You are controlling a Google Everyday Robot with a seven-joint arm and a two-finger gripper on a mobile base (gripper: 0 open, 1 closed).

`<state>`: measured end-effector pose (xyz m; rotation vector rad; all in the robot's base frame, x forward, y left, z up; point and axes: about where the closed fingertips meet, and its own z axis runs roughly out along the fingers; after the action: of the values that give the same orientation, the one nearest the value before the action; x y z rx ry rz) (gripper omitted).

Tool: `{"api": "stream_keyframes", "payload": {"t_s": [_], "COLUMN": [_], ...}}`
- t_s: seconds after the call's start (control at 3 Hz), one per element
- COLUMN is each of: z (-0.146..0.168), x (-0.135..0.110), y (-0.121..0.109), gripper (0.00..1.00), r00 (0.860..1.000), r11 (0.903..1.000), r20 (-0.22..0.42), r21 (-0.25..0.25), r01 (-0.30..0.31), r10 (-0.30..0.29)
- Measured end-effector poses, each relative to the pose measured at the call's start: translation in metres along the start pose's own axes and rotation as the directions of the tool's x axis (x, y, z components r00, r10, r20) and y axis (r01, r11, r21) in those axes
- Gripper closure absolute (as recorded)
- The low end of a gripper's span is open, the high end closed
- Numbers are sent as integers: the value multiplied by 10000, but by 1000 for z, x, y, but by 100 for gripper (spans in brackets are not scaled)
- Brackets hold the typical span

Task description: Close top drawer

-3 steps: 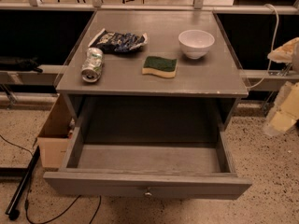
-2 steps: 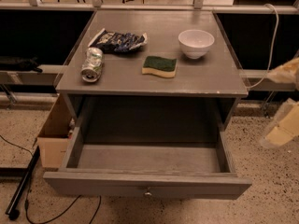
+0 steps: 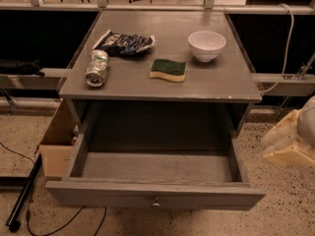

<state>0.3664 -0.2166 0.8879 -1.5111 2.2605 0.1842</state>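
Camera view, top drawer (image 3: 152, 193): pulled fully out beneath the counter (image 3: 216, 85); knob (image 3: 155, 202) centred on the front panel.
Camera view, hand (image 3: 289, 142): at the right edge, near the drawer's right wall but apart from it; whether wide or narrow cannot be told.
Change: the hand has dropped but is still above counter height; the drawer is unmoved.
Meaning: probably an approach toward the front panel; the push has not yet begun.

Can (image 3: 97, 68), snack bag (image 3: 123, 43), sponge (image 3: 169, 69), bowl (image 3: 206, 45)
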Motion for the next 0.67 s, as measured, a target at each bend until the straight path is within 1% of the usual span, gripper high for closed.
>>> {"api": "stream_keyframes", "payload": {"t_s": [0.33, 0.67], "z": [20, 23], "x": [8, 10], "y": [21, 23], "gripper": [83, 100], "r00": [9999, 9999], "r11": [9992, 9988], "r20": [-89, -123], "r21": [-400, -476], "r01": [-59, -79], "r10": [55, 73]}}
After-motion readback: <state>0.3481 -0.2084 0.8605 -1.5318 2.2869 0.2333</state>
